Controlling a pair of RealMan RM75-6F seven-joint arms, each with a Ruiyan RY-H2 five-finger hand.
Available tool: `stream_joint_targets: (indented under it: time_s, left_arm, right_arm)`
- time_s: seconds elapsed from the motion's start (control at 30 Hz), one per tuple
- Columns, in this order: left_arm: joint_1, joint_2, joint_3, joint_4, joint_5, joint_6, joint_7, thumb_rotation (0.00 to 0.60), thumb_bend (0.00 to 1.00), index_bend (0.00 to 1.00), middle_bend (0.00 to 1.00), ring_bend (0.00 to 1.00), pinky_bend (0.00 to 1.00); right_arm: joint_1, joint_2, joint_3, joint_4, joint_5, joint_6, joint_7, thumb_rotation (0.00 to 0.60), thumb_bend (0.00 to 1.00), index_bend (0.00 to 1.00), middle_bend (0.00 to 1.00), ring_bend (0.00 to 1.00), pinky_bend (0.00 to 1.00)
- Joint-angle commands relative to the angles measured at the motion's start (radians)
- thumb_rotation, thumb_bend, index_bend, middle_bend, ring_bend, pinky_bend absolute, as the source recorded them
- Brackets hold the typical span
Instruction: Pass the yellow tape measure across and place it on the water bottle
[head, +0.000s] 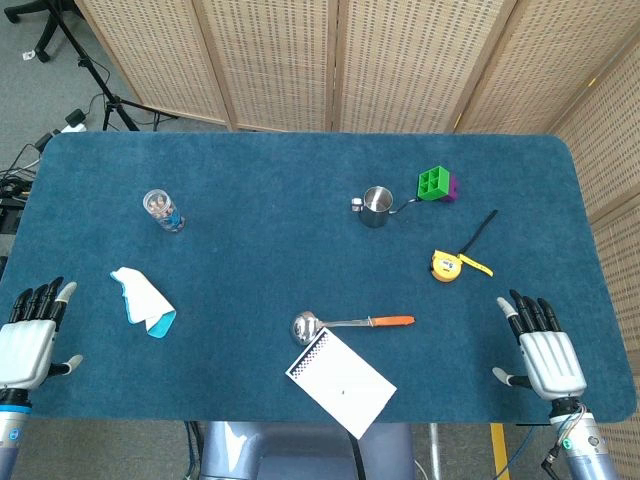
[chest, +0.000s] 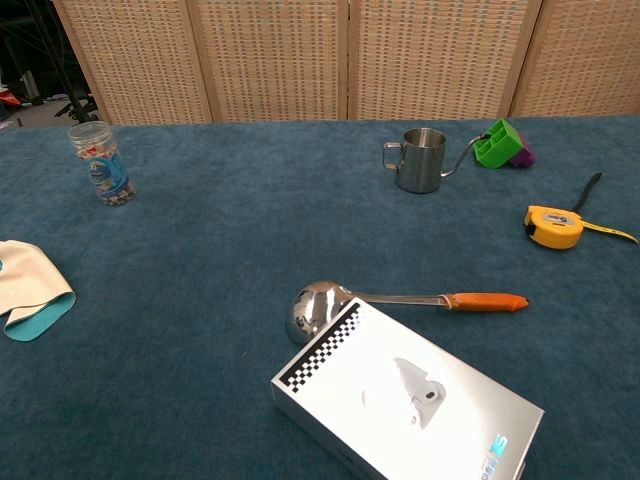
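the work surface is a table (head: 300, 200) covered in dark blue short-pile felt, backed by woven wicker screen panels (head: 400, 60). the right hand (head: 545, 350) is held above the felt near the right front edge, palm down, fingers apart, holding nothing; the left hand (head: 30, 335) is held the same way at the left front edge, also empty. neither hand shows in the chest view. the yellow tape measure (head: 447, 265) sits on the felt just ahead of the right hand, a compact rounded hard case with a short length of yellow blade pulled out to one side and a black wrist strap (head: 482, 230) trailing away behind it. the step in hand appears to be the first reach and grasp by the right hand. recommended practice: approach from above, close thumb and fingers across the flat sides of the case, and keep clear of the loose blade and strap, which could snag or tilt the case. the water bottle (head: 163, 211) stands upright well apart on the far left, a clear cylinder with a printed label and a small flat top, so the final placement likely needs a centred, level release. between them lie a steel ladle (head: 345, 323) with an orange handle, a glossy white box (head: 340, 382), a steel pitcher (head: 376, 206), a green block (head: 436, 184) and a folded cloth (head: 143, 301).
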Motion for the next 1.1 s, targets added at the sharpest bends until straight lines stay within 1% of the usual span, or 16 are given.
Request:
stream_joint_targets:
  time_s: [0.03, 0.23, 0.4, 0.53, 0.6, 0.67, 0.77, 0.97, 1.1]
  left_arm:
    - [-0.001, -0.003, 0.000, 0.002, -0.002, -0.002, 0.003, 0.600, 0.08, 0.00, 0.00, 0.00, 0.00]
    - [-0.002, -0.010, -0.003, 0.008, 0.001, 0.006, 0.008, 0.600, 0.08, 0.00, 0.00, 0.00, 0.00]
    - [-0.001, -0.005, -0.007, 0.008, 0.003, 0.009, -0.012, 0.600, 0.08, 0.00, 0.00, 0.00, 0.00]
    - [0.000, 0.000, -0.005, 0.004, 0.015, 0.013, -0.027, 0.600, 0.08, 0.00, 0.00, 0.00, 0.00]
    - [0.002, 0.005, -0.003, 0.000, 0.024, 0.016, -0.042, 0.600, 0.08, 0.00, 0.00, 0.00, 0.00]
    - [0.004, 0.008, -0.003, 0.000, 0.030, 0.021, -0.052, 0.600, 0.08, 0.00, 0.00, 0.00, 0.00]
    - [0.007, 0.012, -0.005, 0.000, 0.039, 0.030, -0.065, 0.600, 0.08, 0.00, 0.00, 0.00, 0.00]
    - [0.007, 0.010, -0.005, 0.004, 0.049, 0.035, -0.075, 0.600, 0.08, 0.00, 0.00, 0.00, 0.00]
    - [0.008, 0.009, -0.002, -0.002, 0.056, 0.037, -0.067, 0.600, 0.08, 0.00, 0.00, 0.00, 0.00]
  right_arm:
    - [0.000, 0.000, -0.001, 0.000, 0.001, -0.002, 0.001, 0.600, 0.03, 0.00, 0.00, 0.00, 0.00]
    - [0.003, -0.004, -0.004, 0.006, 0.000, -0.008, -0.003, 0.600, 0.03, 0.00, 0.00, 0.00, 0.00]
    - [0.007, -0.006, 0.001, 0.008, 0.002, -0.009, 0.000, 0.600, 0.03, 0.00, 0.00, 0.00, 0.00]
    - [0.002, -0.013, 0.011, 0.013, -0.021, 0.028, 0.021, 0.600, 0.03, 0.00, 0.00, 0.00, 0.00]
    - [-0.003, -0.026, 0.013, 0.032, -0.049, 0.057, 0.042, 0.600, 0.03, 0.00, 0.00, 0.00, 0.00]
    - [-0.005, -0.034, 0.011, 0.047, -0.055, 0.063, 0.047, 0.600, 0.03, 0.00, 0.00, 0.00, 0.00]
    - [-0.003, -0.039, 0.011, 0.057, -0.047, 0.055, 0.043, 0.600, 0.03, 0.00, 0.00, 0.00, 0.00]
    - [0.009, -0.046, 0.027, 0.053, -0.030, 0.044, 0.032, 0.600, 0.03, 0.00, 0.00, 0.00, 0.00]
    - [0.042, -0.042, 0.046, 0.034, -0.013, 0.000, 0.011, 0.600, 0.03, 0.00, 0.00, 0.00, 0.00]
